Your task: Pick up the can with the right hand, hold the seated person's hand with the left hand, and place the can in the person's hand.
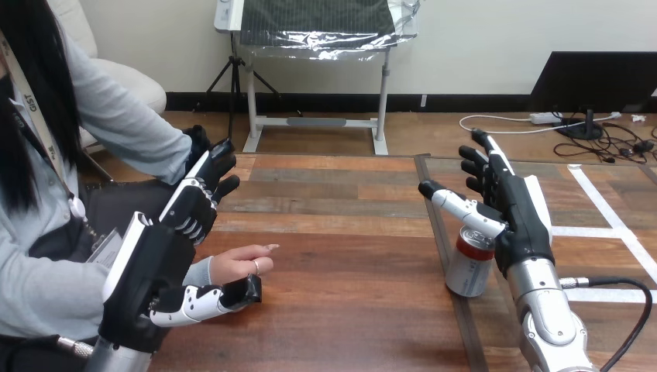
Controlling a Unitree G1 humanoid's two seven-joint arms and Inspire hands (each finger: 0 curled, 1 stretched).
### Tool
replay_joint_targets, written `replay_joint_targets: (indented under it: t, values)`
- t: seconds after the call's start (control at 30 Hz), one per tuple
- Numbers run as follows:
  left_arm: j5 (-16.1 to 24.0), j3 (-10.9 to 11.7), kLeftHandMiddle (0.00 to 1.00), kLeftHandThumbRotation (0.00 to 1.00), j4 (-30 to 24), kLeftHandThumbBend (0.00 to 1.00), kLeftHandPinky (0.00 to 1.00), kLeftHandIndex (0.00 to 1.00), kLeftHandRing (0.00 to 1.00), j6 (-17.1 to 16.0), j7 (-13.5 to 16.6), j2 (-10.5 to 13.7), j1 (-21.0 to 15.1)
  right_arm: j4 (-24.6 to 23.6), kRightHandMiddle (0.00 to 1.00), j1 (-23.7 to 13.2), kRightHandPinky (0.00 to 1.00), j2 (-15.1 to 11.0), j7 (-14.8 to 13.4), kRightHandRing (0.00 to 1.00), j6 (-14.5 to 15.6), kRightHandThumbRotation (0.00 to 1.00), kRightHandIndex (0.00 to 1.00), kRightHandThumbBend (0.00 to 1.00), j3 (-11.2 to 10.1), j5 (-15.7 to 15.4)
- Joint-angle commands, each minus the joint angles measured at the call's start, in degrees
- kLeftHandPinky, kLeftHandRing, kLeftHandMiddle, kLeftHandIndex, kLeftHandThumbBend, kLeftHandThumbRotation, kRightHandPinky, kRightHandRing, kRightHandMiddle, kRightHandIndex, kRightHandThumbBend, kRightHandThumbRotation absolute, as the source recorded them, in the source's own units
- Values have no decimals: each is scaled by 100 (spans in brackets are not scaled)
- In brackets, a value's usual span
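A silver can (470, 263) with a red top band stands upright on the table at the right. My right hand (517, 211) is right beside it, fingers straight and raised, thumb stretched out over the can's top; nothing is gripped. The person's hand (242, 263) lies on the table at the left, fingers pointing right. My left hand (159, 267) hovers over the person's wrist, fingers straight and pointing away from me, thumb reaching along the near side, higher than the person's hand. I cannot tell whether it touches the wrist.
The wooden table (341, 256) spreads wide between the two hands. White tape lines (612, 213) mark the table's right part. A black cable (620, 287) runs off my right forearm.
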Motion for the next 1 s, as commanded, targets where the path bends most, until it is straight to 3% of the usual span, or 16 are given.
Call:
replay_joint_targets:
  t: [0.0,0.43,0.63,0.83,0.97]
  values:
    - [2,-18,99,45,2,100,93,94,97,-107,37,48,-348,-146,97,-195,95,-144,4,96,-65,46,100,100,-86,36]
    - [-38,6,99,47,5,100,92,94,97,-156,-3,74,-316,-70,100,-111,97,-199,162,100,48,48,100,100,-190,109]
    - [-150,9,99,47,26,100,91,94,97,-177,-102,81,-306,-67,100,-47,96,-222,28,100,85,49,100,100,-173,-1]
    - [-275,-2,98,47,-13,100,91,94,97,-115,-241,114,-283,-76,100,22,95,-206,136,100,149,46,100,100,-260,89]
    - [-296,7,98,47,-14,100,91,94,97,-120,-283,137,-269,-81,100,94,93,-242,-45,99,113,45,100,100,-191,-56]
